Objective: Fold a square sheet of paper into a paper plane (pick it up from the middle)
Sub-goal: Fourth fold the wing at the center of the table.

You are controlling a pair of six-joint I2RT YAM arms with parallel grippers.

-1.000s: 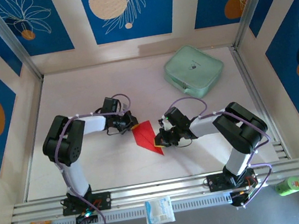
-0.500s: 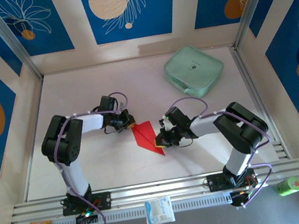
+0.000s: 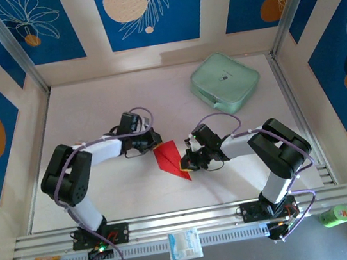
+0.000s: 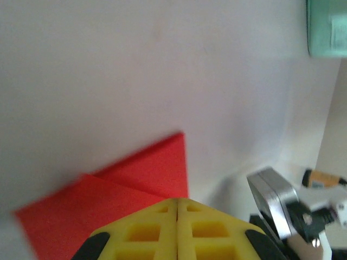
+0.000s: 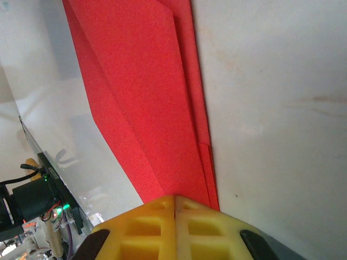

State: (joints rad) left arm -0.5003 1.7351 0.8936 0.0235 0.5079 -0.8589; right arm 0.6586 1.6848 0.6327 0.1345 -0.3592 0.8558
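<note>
Plainly the red paper plane point(image 3: 170, 159) is thin, light and limp. It lies flat on the tabletop point(image 3: 93, 109) about midway between the two arms, well apart from the mint-green zip case point(image 3: 225, 82). Its stacked flaps show in the right wrist view point(image 5: 146, 97); a hard pinch would probably crumple them and a sideways push would skate the whole piece. I judge the safest hold to be along the centre crease, where the layers stiffen it, with the other tip pinning an edge.

The left arm has its elbow out to the left and its forearm running right. The left pincer point(image 3: 152, 144) sits at the paper's far corner, yellow fingers closed to a slight gap point(image 4: 177, 222). The right arm mirrors it, elbow right, forearm running left. The right pincer point(image 3: 183, 165) is low at the near right edge, also closed point(image 5: 174, 219). Both seem to grip the paper.
</note>
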